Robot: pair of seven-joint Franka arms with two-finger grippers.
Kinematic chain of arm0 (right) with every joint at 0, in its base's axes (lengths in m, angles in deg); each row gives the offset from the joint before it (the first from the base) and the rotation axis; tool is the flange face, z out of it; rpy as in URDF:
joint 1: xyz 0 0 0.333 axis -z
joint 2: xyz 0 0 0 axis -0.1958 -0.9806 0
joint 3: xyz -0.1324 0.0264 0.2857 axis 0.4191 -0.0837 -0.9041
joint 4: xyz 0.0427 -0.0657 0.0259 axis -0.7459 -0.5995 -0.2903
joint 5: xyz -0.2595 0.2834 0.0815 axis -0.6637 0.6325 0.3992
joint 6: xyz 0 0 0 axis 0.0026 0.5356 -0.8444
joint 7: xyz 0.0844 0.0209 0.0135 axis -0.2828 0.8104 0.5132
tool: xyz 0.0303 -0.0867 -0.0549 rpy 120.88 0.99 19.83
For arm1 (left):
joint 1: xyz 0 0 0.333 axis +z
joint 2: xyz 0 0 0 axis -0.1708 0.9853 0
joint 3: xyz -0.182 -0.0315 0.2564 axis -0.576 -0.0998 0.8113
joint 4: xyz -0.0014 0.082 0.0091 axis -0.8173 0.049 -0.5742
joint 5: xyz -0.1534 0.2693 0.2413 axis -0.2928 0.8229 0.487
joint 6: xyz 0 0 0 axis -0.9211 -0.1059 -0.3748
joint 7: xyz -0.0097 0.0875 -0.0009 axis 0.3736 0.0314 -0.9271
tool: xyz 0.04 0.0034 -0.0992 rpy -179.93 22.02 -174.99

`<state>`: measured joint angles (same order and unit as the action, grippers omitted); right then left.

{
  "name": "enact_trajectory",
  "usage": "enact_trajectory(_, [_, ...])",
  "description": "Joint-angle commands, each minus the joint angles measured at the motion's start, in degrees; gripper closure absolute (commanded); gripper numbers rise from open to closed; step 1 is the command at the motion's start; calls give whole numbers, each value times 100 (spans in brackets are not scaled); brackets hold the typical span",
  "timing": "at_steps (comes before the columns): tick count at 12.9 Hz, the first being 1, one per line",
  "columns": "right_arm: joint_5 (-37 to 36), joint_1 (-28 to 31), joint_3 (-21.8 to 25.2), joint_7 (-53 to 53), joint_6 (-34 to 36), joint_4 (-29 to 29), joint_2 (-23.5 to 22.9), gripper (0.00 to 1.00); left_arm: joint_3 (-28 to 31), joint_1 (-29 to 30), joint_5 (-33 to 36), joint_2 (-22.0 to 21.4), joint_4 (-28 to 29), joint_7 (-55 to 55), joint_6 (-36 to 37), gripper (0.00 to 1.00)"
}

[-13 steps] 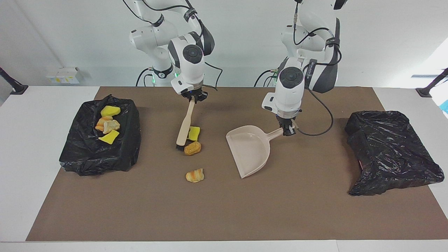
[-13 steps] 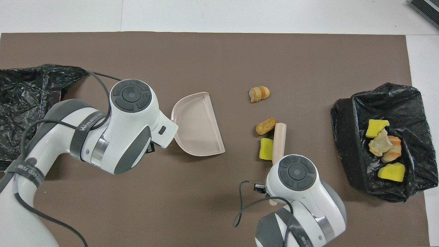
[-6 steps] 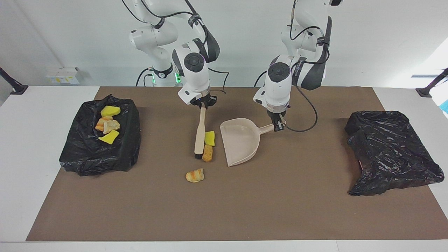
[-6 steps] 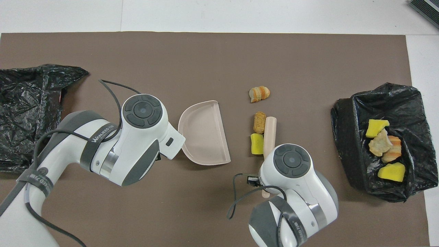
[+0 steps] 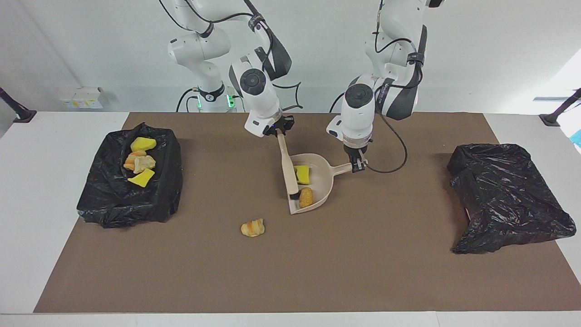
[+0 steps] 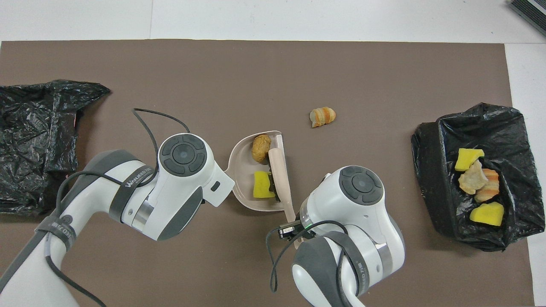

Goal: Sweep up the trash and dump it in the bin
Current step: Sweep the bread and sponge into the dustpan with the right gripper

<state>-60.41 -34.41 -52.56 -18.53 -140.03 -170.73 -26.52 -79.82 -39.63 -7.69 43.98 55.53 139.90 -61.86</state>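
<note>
**Two scraps now in the dustpan**

Since a second ago the brush (image 5: pixel 288 169) has pushed a yellow chunk (image 5: pixel 302 174) and a brown lump (image 5: pixel 306 197) into the dustpan (image 5: pixel 323 179). The right gripper (image 5: pixel 280 132) pinches the brush handle; the left gripper (image 5: pixel 358 165) pinches the dustpan handle. A striped lump (image 5: pixel 252 228) lies on the mat, four scraps (image 5: pixel 140 161) in the bin (image 5: pixel 168 181)

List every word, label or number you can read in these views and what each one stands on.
"WANJEEDTM", or close to it; the last letters are unsure: on the grey strap around the left arm.
Lettering on the right arm's strap: too foreshortened to read.
Yellow stickers on the white wall box: too small to read.
</note>
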Motion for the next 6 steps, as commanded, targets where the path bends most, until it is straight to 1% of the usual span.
enact_trajectory(1, [546,219,-6,925,43,59,-10,100,56,-61,88,-135,279,35,-334,100])
enact_trajectory(3, [546,369,11,953,79,59,182,100,56,-35,88,-135,288,34,-326,100])
enact_trajectory(5, [546,693,3,884,131,59,323,100,56,-17,70,-135,288,17,-326,100])
enact_trajectory(6, [546,721,29,813,157,59,385,100,56,-17,70,-135,288,17,-317,100])
